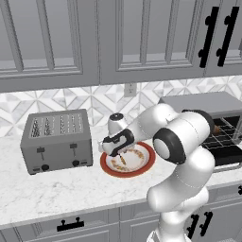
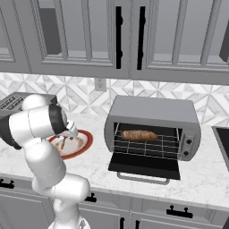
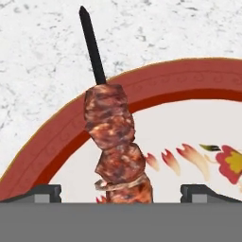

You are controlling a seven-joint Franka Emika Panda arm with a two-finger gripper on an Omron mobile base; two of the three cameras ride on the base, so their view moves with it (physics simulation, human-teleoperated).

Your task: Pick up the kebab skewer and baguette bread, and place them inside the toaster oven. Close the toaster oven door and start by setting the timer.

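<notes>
Jaws wide, straddling the skewer (image 3: pixel 116 142) on the plate (image 3: pixel 56 137); bread (image 2: pixel 139 135) already in the oven (image 2: pixel 152 127). Risk: the grip apparently sits near one end, so the skewer may tilt and slip.

Red-rimmed floral plate (image 3: pixel 156 80), brown kebab skewer (image 3: pixel 113 137)

Rough, charred-looking meat on the kebab skewer (image 3: pixel 116 142) with its dark matt stick, glossy glazed red-rimmed plate (image 3: pixel 156 80), veined polished marble table (image 3: pixel 42 71), brushed grey metal toaster oven (image 2: pixel 154 109), crusty golden baguette bread (image 2: pixel 139 135) on thin wire rack (image 2: pixel 145 147)
</notes>
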